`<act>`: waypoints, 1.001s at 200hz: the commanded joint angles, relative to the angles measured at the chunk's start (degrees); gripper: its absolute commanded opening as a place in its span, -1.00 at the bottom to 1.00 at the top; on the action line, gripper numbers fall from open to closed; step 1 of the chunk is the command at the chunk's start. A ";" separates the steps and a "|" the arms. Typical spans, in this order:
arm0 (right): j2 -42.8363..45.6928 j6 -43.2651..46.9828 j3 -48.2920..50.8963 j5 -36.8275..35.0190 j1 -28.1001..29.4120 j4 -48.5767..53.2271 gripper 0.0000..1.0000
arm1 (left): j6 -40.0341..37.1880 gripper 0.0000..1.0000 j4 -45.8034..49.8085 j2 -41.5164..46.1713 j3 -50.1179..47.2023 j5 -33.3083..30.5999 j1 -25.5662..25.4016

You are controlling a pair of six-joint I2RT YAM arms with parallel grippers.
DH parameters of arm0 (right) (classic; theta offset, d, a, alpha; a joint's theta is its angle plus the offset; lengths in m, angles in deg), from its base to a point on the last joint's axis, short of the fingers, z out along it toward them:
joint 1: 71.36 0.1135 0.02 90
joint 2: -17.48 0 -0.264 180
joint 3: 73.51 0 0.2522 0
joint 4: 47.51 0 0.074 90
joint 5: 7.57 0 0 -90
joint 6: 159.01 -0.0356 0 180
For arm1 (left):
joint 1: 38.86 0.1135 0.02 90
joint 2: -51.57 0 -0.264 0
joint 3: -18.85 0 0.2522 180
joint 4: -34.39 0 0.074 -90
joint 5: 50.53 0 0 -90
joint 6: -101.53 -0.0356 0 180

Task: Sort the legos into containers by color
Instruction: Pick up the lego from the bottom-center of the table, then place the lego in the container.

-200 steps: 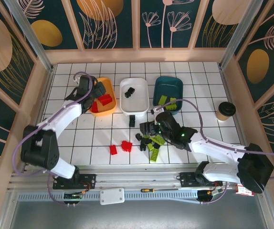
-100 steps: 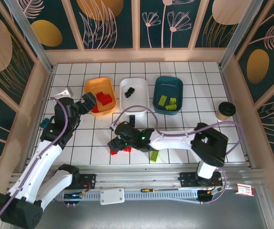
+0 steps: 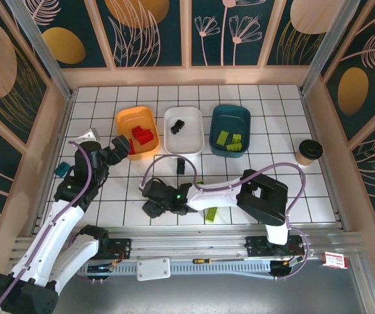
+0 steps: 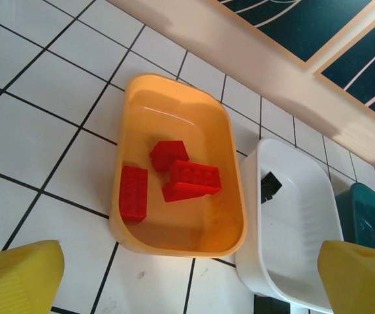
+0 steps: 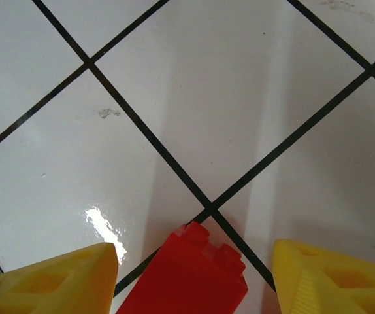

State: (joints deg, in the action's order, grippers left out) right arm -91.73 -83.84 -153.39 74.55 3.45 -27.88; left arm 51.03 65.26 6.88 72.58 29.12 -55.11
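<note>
While loose legos [image 3: 211,214] are lying on the worktop [image 3: 272,131], the orange tray [image 4: 174,118] is collecting the reds [image 4: 194,180]. The left fingers [image 4: 17,275] are hanging wide open and empty just short of it, probably waiting; the right fingers [image 5: 50,275] are straddling one red brick [image 5: 181,288], open, not yet gripping.

Left pincer [image 4: 191,261] spread wide; right pincer [image 5: 194,252] parted.
</note>
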 commanded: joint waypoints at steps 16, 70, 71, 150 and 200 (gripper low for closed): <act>-2.07 0.77 -0.14 0.88 0.44 1.71 -0.14 | 0.60 0.97 0.30 -0.13 -0.68 -0.99 -0.18; 4.58 2.11 2.79 2.75 -2.99 -5.71 -0.50 | 0.84 0.97 0.47 -0.14 -0.77 -0.77 -0.14; 4.78 2.10 2.82 2.81 -3.13 -5.83 -0.50 | 0.84 0.97 0.47 -0.14 -0.81 -0.75 -0.16; 8.38 1.40 -5.13 12.54 -16.66 -14.63 -0.54 | 2.65 0.97 0.99 2.36 -3.19 -1.37 -0.21; -10.27 -0.59 -27.10 20.91 -21.82 -11.75 -0.53 | 3.67 0.97 1.70 3.20 -5.17 -0.32 -0.18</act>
State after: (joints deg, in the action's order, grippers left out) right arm -93.92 -83.10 -172.96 89.61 -17.20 -40.50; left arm 53.44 65.63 9.44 68.47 28.53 -55.11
